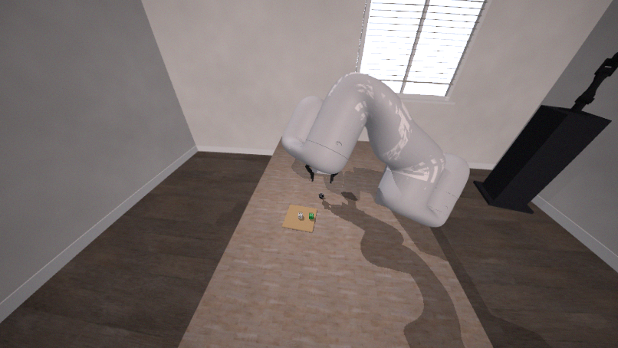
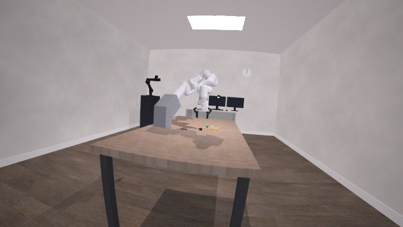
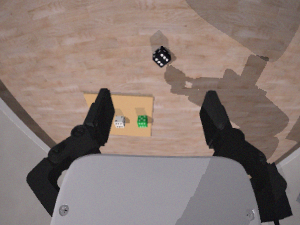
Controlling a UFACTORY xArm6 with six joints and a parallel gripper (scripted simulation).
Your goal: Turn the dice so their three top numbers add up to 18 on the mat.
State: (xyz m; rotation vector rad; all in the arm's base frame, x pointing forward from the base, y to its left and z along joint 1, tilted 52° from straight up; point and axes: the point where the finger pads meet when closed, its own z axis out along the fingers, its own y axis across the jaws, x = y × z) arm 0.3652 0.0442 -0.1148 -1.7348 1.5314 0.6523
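Note:
A tan mat (image 1: 299, 219) lies flat on the wooden table; it also shows in the wrist view (image 3: 126, 115) and in the exterior view (image 2: 212, 128). A white die (image 1: 300, 215) (image 3: 120, 121) and a green die (image 1: 311, 215) (image 3: 142, 120) sit side by side on the mat. A black die (image 1: 321, 195) (image 3: 161, 56) (image 2: 200, 129) lies on the bare table beyond the mat's corner. My gripper (image 1: 320, 175) (image 3: 157, 100) (image 2: 201, 113) hangs high above the table, fingers wide open and empty. The dice's top numbers are too small to read.
A grey arm base block (image 2: 166, 111) stands on the table. A black cabinet (image 1: 536, 157) with a camera stand is beside the table. Two monitors (image 2: 226, 102) stand beyond the far end.

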